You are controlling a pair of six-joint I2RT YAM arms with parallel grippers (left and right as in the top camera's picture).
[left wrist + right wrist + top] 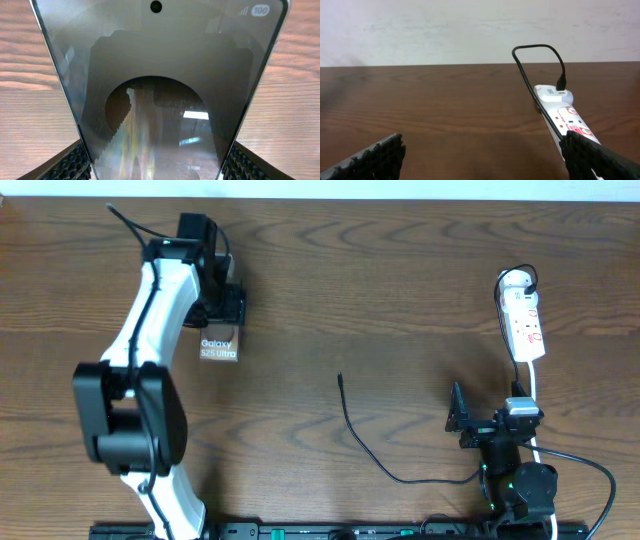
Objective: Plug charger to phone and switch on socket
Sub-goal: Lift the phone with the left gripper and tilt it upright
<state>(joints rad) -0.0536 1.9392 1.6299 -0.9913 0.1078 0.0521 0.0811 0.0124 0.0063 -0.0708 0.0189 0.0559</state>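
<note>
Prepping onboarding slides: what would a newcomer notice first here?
The phone, upper left of the table, clamped in the left gripper and filling its wrist view. Then the charger lying loose mid-table, its tip unplugged, far end in the socket at the right edge.

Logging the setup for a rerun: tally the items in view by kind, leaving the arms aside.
phone: 1
charger cable: 1
power strip: 1
Total: 3
</note>
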